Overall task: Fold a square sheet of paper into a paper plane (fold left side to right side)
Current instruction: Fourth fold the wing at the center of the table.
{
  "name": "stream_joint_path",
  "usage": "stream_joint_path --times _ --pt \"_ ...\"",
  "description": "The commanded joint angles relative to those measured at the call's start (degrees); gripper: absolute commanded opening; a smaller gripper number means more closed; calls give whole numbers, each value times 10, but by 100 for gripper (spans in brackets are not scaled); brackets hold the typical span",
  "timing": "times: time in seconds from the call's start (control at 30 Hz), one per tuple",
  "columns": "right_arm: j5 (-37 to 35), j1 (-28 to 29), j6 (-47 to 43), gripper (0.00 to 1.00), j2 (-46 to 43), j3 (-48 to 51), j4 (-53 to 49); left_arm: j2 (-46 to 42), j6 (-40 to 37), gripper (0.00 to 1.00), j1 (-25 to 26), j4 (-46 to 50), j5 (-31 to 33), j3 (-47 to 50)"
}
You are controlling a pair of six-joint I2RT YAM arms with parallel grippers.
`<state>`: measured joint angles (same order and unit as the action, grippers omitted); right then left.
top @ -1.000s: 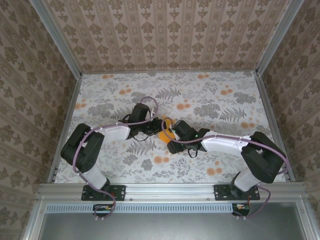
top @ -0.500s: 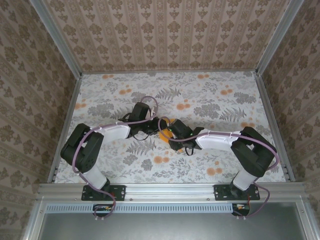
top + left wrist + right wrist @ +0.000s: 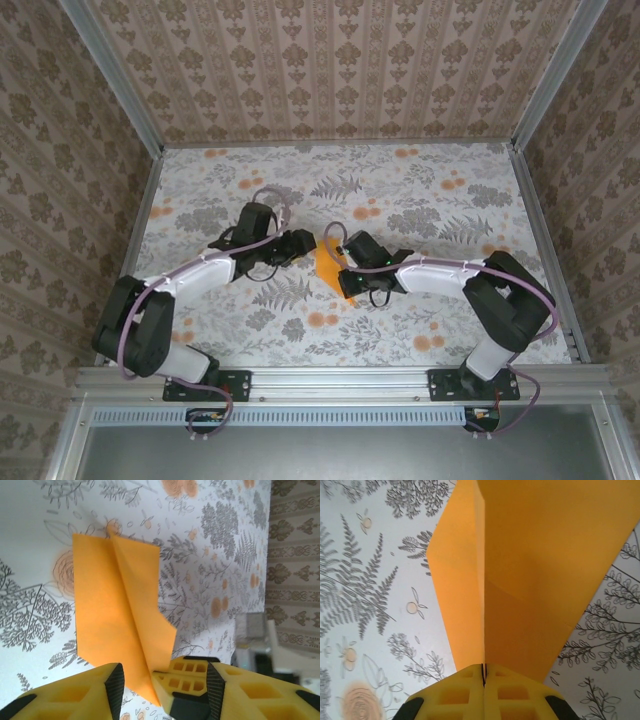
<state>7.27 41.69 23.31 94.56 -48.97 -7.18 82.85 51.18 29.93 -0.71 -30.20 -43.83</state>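
Right wrist view: the right pincer (image 3: 483,674) is pinching the paper plane (image 3: 530,565) by its crease; the left pincer (image 3: 137,677) is out of view.

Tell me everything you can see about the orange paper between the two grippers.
The orange paper is thin, plain and bright. It is folded into a long shape with a sharp centre crease and a flap on either side, narrowing at one end. It sits near the middle of the floral table. The right gripper is shut on its crease. The left gripper is open and clear of the paper.
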Motion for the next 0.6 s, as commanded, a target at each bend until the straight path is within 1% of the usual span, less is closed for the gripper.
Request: stream_joint_path --times 0.0,0.1,0.37,0.57 --pt "78 -14 29 2 3 5 13 31 -8 48 10 1 -17 5" --pt "103 -25 38 2 8 8 15 65 -2 47 22 -19 -21 -8" --pt "131 -40 50 2 24 18 31 160 8 47 54 -53 -27 -59" --pt "135 -45 54 2 27 26 38 195 13 47 60 -62 -23 -68"
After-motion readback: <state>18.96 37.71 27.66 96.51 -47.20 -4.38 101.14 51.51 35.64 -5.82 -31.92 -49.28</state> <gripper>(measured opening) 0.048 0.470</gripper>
